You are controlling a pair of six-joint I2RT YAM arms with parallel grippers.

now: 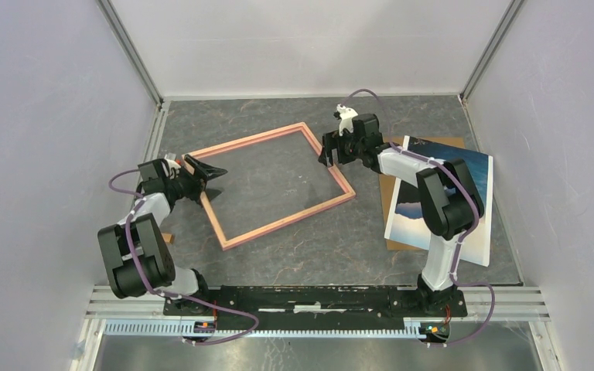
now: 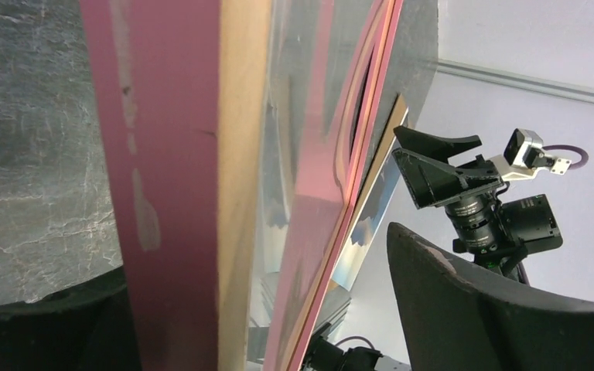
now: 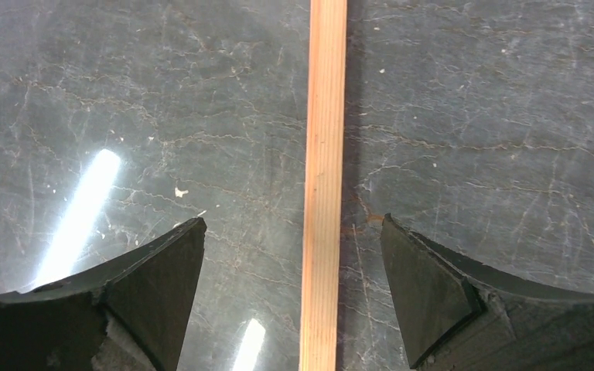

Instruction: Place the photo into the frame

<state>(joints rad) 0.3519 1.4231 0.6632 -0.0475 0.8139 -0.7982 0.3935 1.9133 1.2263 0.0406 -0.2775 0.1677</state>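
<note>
The salmon-pink frame (image 1: 288,220) lies tilted, its left side raised, in the middle of the dark table, a glossy pane inside it. My left gripper (image 1: 207,183) is open, its fingers astride the frame's left rail (image 2: 170,193) near the far-left corner. My right gripper (image 1: 336,158) hovers open over the frame's right rail (image 3: 323,154), which runs between the fingers (image 3: 162,286) without touching them. The photo (image 1: 476,170), with blue water and pale sky, rests at the right on a brown backing board (image 1: 390,193), and my right arm hides part of it. An edge of the photo (image 2: 363,232) shows past the frame.
White enclosure walls stand close on the left, the right and at the back. A small brown piece (image 1: 168,238) lies beside the left arm. The arms' mounting rail (image 1: 317,297) runs along the near edge.
</note>
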